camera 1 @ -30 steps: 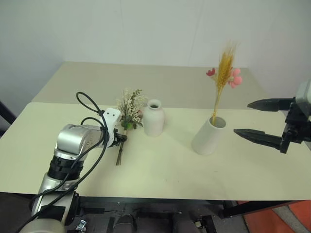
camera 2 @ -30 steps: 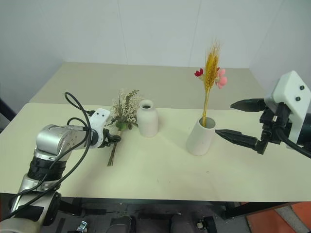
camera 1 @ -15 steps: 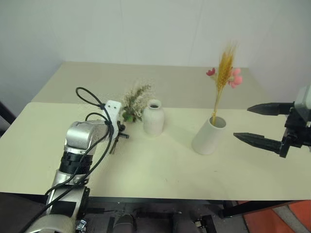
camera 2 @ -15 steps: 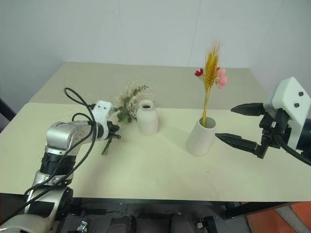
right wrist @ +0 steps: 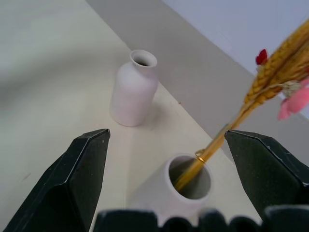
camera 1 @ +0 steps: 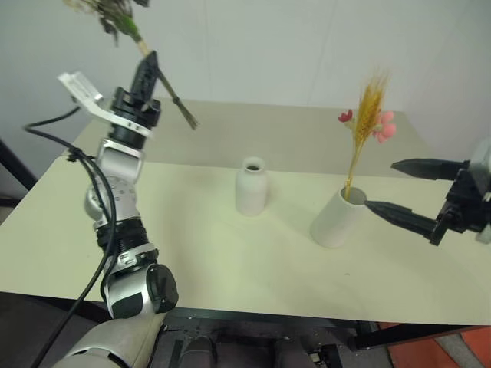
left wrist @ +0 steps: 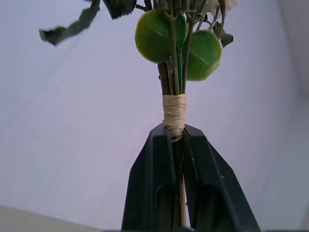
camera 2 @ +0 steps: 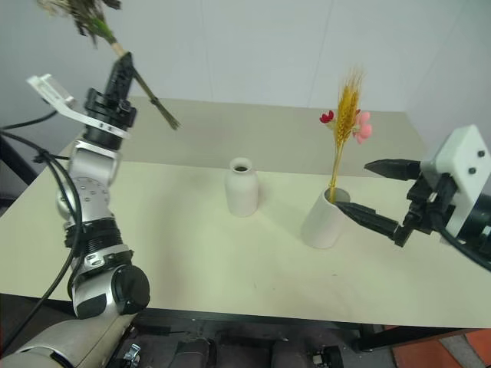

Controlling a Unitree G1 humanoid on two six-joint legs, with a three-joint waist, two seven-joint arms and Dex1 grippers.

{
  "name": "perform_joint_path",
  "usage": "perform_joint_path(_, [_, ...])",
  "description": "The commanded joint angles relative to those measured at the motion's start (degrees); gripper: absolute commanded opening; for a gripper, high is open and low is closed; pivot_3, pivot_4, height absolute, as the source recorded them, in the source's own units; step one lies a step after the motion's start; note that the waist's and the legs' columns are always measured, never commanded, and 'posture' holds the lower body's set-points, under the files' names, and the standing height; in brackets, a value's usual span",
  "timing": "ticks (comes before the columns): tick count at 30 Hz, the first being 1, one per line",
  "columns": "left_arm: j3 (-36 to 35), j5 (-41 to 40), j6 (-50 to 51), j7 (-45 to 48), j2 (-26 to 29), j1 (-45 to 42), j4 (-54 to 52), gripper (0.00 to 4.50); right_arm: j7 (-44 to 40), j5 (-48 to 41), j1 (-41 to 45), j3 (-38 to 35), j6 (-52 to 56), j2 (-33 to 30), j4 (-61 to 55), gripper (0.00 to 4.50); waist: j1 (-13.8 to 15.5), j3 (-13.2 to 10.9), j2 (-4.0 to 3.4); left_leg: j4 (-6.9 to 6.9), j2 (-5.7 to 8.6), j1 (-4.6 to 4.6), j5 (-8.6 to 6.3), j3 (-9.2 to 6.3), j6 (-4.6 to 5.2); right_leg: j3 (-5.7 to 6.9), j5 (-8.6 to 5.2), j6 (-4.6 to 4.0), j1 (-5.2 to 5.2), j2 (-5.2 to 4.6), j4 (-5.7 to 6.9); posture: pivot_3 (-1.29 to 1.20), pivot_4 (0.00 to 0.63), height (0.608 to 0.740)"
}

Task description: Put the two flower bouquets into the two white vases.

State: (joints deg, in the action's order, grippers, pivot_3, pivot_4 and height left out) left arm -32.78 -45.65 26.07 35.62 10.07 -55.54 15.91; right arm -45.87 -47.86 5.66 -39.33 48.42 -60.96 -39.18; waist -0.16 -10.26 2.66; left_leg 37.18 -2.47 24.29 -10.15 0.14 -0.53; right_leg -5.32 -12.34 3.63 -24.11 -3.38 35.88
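Observation:
My left gripper is raised high at the far left, shut on the bound stems of the bushy bouquet. Its green leaves and cream sprigs reach the top edge, and the stem ends hang down to the right. The bottle-shaped white vase stands mid-table with nothing in it. To its right, the wide-mouthed white vase holds the yellow plume with pink-red blossoms. My right gripper is open just right of that vase, with nothing between its fingers.
The vases stand on a cream table. A second table adjoins it behind, against a white wall. A black cable hangs along my left arm.
My left gripper shut on the bushy bouquet's stems and lifted it off the table, high up and turned upward. The right gripper stayed in place, open.

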Motion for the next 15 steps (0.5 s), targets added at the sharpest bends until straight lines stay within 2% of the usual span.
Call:
perform_joint_path(1, [3.42, -0.08, -4.34, 5.08, -0.93, -4.54, 5.86, 0.03, 1.94, 0.86, -2.04, -3.85, -1.24, 1.75, -2.87, 4.5, -0.01, 0.0, 0.0, 0.06, 0.01, 0.06, 0.0, 0.0, 0.0, -0.02, 0.0, 0.01, -0.01, -0.01, -0.01, 0.0, 0.15, 0.74])
perform_joint_path(8, [5.79, 2.7, -9.99, 11.01, -0.91, -11.81, 21.91, 0.03, 4.53, 0.76, -7.58, -7.35, -0.76, 4.67, -6.84, 4.5, -0.57, 0.0, 0.0, 0.05, 0.02, 0.08, -0.01, -0.01, 0.01, -0.05, 0.02, 0.06, -0.05, 0.0, -0.05, 0.0, 0.15, 0.74])
perform_joint_path(11, [7.14, 2.88, -8.68, 13.04, -1.17, -12.56, 24.52, 0.03, 5.42, 0.73, -8.79, -8.31, -0.89, 4.99, -7.43, 4.5, -0.88, 0.0, 0.0, 0.04, 0.02, 0.04, -0.01, -0.01, 0.01, -0.06, 0.02, 0.07, -0.03, 0.0, -0.04, 0.0, 0.15, 0.74])
perform_joint_path(15, [11.69, 6.97, -12.07, 16.62, -1.84, -10.57, 24.43, 0.03, 6.4, 0.51, -10.23, -9.42, -0.7, 5.31, -8.25, 4.5, -0.79, 0.0, 0.0, 0.04, 0.02, 0.06, -0.01, -0.02, 0.01, -0.05, 0.02, 0.07, -0.05, 0.01, -0.01, 0.0, 0.15, 0.74])
